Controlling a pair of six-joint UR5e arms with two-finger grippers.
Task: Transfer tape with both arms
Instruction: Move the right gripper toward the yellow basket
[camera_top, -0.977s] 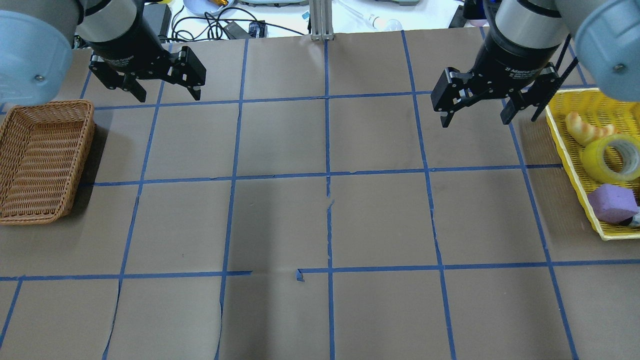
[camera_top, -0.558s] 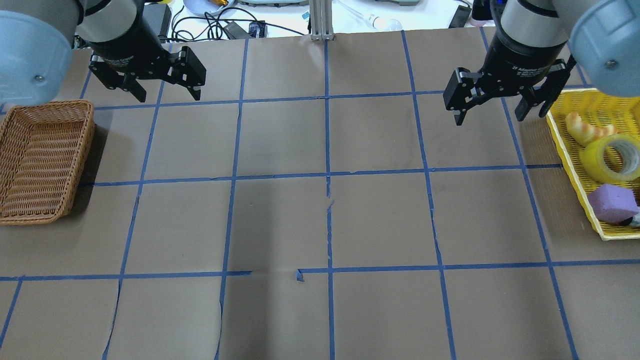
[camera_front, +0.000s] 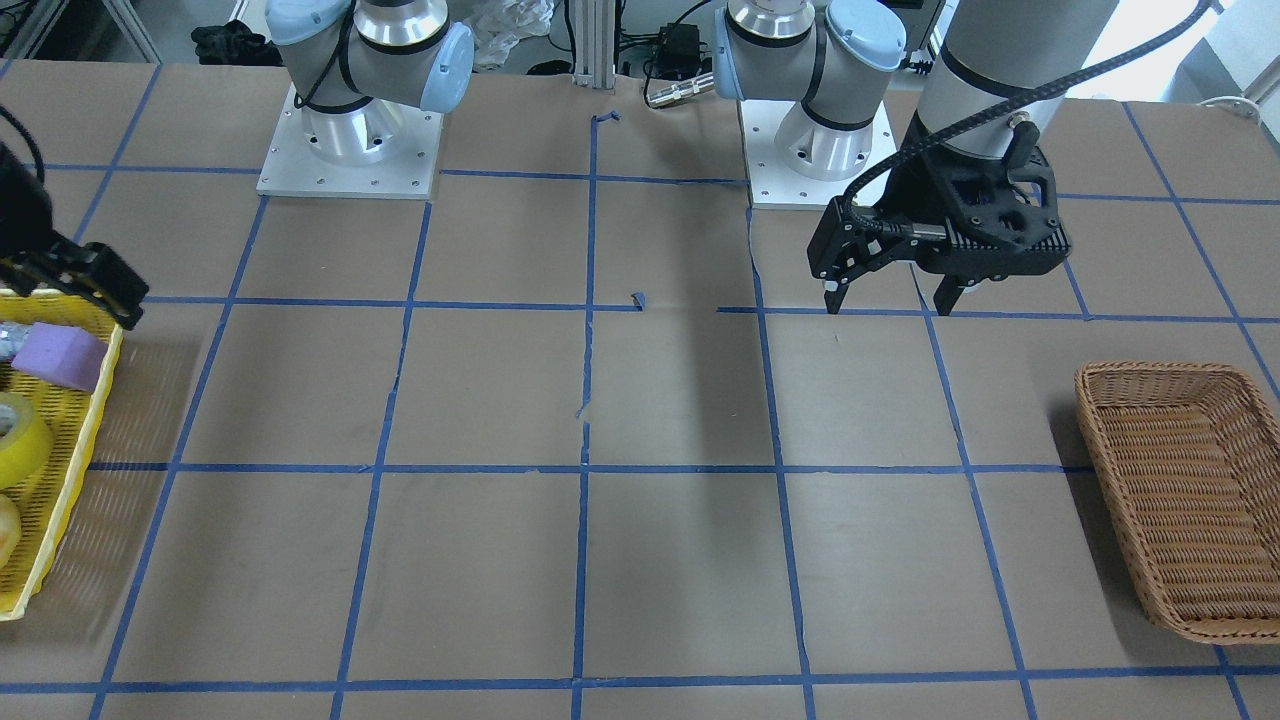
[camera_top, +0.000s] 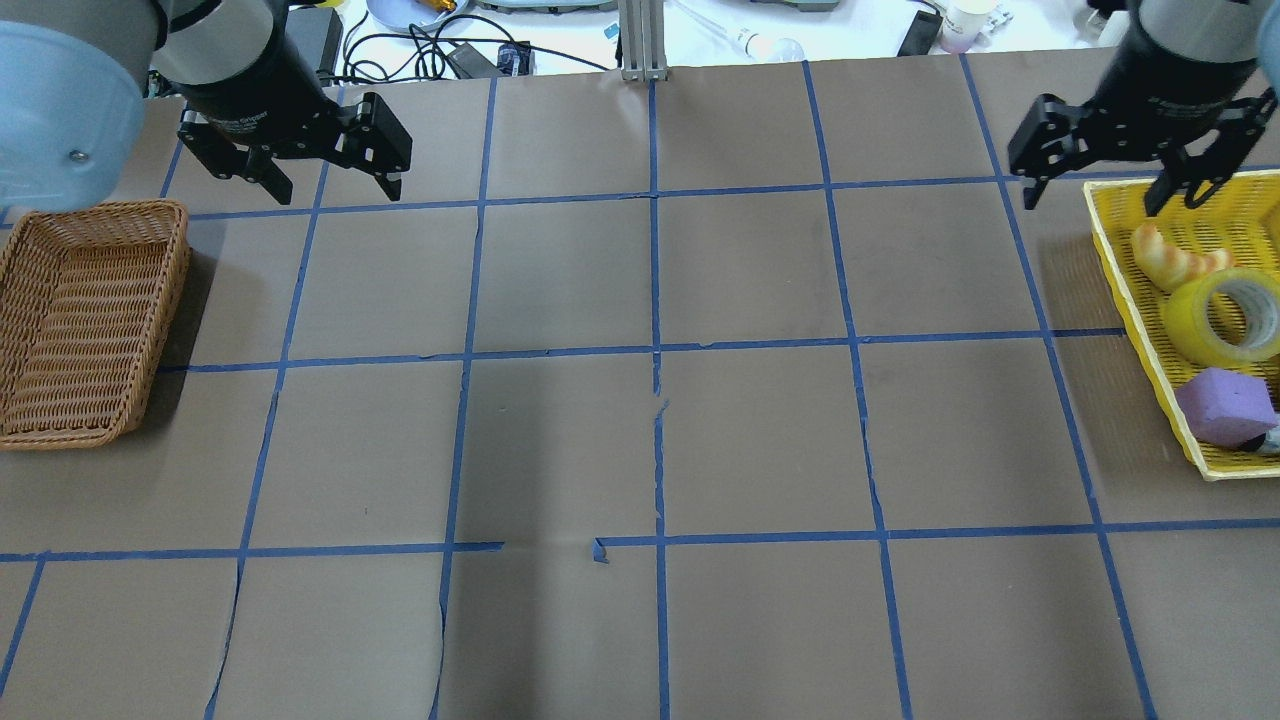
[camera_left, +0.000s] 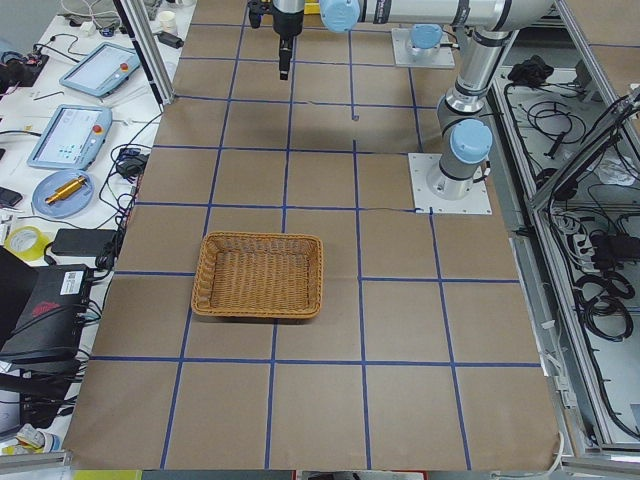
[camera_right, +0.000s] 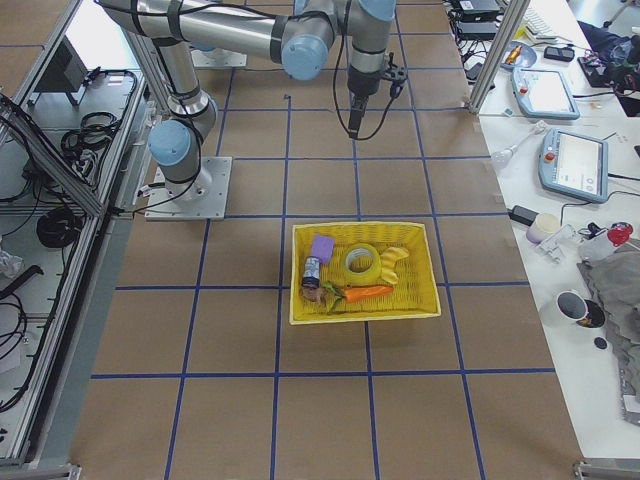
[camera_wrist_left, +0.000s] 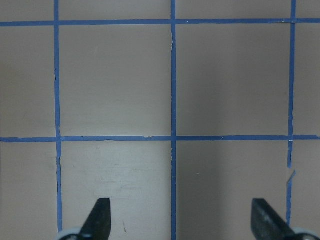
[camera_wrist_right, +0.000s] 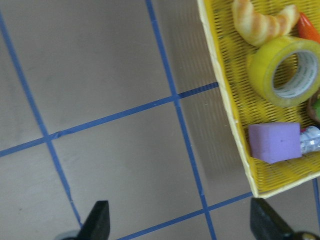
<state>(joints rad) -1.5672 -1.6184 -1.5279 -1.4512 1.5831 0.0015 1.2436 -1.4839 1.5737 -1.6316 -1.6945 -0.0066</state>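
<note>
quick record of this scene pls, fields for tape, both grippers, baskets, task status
tape: in the yellow basket, between the bread and the purple block, ungripped
right gripper: open, holds nothing, above the yellow basket's edge, apart from the tape
left gripper: open, holds nothing, above bare table near the wicker basket
yellow basket: at the table's end on the robot's right
wicker basket: at the table's end on the robot's left
task status: tape not yet picked up
</note>
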